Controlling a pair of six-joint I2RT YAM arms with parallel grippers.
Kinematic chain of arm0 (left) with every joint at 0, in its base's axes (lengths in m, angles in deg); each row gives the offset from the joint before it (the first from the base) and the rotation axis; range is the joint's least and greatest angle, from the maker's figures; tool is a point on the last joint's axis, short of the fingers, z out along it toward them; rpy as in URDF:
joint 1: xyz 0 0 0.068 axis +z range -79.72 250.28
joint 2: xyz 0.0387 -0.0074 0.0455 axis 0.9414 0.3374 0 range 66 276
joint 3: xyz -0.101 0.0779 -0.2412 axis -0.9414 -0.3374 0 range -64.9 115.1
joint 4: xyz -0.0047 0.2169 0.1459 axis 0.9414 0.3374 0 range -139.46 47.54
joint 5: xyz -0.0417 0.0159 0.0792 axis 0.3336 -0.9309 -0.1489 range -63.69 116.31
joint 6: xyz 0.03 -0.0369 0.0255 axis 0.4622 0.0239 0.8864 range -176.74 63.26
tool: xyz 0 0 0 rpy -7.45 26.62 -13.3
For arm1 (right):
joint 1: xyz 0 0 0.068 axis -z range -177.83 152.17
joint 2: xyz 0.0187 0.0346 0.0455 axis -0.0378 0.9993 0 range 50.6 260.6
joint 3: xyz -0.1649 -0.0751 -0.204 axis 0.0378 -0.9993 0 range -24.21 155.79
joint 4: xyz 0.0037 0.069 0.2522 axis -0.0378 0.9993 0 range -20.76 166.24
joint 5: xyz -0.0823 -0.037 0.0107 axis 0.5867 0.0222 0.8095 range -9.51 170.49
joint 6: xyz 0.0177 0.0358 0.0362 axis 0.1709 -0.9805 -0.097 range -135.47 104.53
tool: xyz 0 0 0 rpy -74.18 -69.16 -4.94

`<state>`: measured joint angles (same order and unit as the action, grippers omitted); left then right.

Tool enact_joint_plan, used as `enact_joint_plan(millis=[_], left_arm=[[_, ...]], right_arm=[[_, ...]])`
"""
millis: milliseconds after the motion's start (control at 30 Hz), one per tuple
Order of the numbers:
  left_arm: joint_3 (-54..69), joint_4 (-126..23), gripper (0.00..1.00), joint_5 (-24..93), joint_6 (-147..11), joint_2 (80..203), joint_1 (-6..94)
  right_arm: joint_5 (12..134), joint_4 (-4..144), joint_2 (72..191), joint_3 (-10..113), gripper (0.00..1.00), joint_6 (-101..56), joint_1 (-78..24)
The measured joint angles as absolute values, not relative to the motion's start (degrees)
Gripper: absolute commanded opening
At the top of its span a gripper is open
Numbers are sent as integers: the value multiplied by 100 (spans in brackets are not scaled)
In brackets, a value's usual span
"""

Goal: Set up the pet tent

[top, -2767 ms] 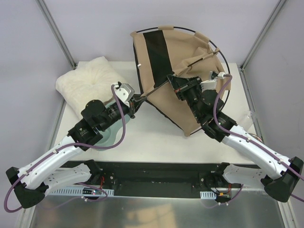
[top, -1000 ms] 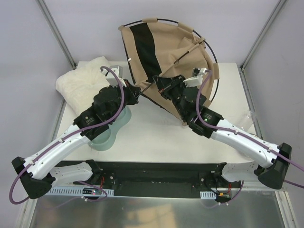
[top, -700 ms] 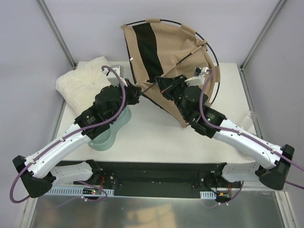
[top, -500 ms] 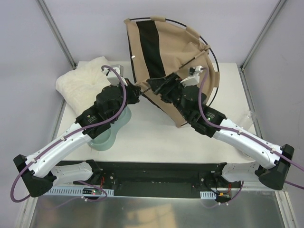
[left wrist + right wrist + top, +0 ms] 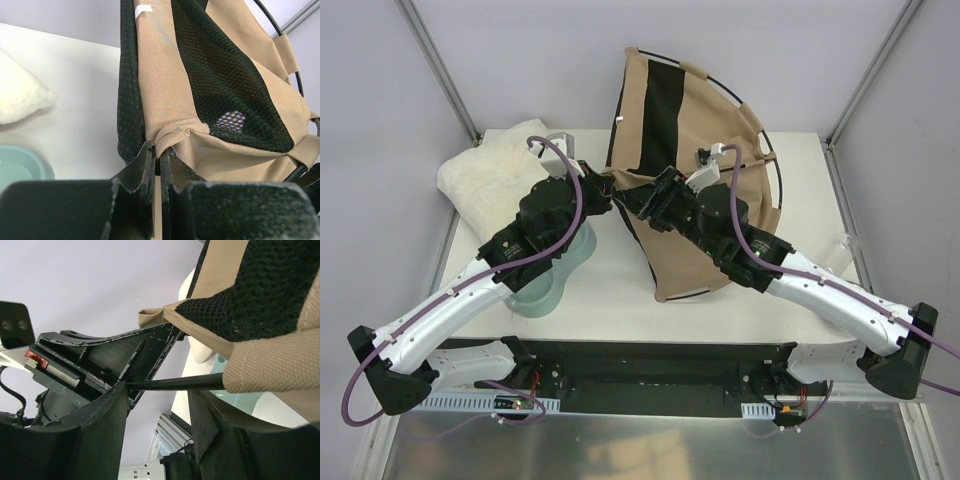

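Holding the pet tent [image 5: 705,130] half-raised over the back of the surface [image 5: 610,280], likely to stretch the fabric for its frame. Pinching its tan corner seam in the left pincer [image 5: 156,155], pressed together on cloth. Straddling a thin black pole [image 5: 175,383] with the right pincer [image 5: 157,400], spread apart. Showing a white tag [image 5: 143,9], nothing readable.

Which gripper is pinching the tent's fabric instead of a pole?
The left gripper, shut on a tan corner of the pet tent; the right gripper merely straddles a black pole.
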<state>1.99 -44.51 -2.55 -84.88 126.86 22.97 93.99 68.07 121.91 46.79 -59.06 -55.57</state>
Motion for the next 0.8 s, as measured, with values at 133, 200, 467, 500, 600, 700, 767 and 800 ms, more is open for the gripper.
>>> enact_joint_plan(millis=[133, 200, 467, 500, 600, 700, 767, 800], left_arm=[[199, -4480, 0, -255, -8492, 12679, 2297], [199, -4499, 0, -255, -8499, 12675, 2297], [197, -4580, 0, -249, -8569, 12670, 2297], [195, -4582, 0, -249, -8575, 12666, 2297], [166, -4609, 0, -247, -8593, 12635, 2297], [138, -4626, 0, -240, -8595, 12607, 2297], [109, -4622, 0, -229, -8595, 12585, 2297], [90, -4619, 0, -229, -8593, 12583, 2297]], right_arm=[[9543, 6586, 12062, 4491, 61, -5959, -5568], [9629, 6457, 11994, 4356, 66, -5987, -5568], [9976, 6096, 11959, 4227, 66, -6291, -5568], [10000, 6033, 11959, 4207, 64, -6330, -5568], [10090, 5930, 11968, 4163, 54, -6450, -5568], [10109, 5913, 12007, 4166, 41, -6577, -5568], [10105, 5882, 12064, 4168, 31, -6695, -5568], [10103, 5847, 12099, 4176, 27, -6758, -5568]])
